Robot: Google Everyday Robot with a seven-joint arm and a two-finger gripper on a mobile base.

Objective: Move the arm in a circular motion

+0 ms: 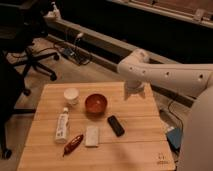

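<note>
Arm, near part: cream-white arm (170,75), with its thick bulk filling the lower right corner, beside the table's right edge.
Table: light wooden table (140,145), low in the view.
Front row: red packet (73,144) lying aslant, white block (92,135) just to its right.
Middle row: white bottle (61,125) on its side at left, black device (116,125) lying aslant at right.
Back row: red-brown bowl (95,103) upright, pale cup (71,95) just beside it to the left.
Arm, far part: long segment reaching leftward over the table's far right corner, bent at a rounded elbow, short segment dropping straight down.
Gripper: gripper (133,90) at the foot of that drop, at the table's far edge, well apart from everything on the table; part open.
Floor beyond: black office chair (30,60) at left, cables (75,50) near a long ledge (100,42).
</note>
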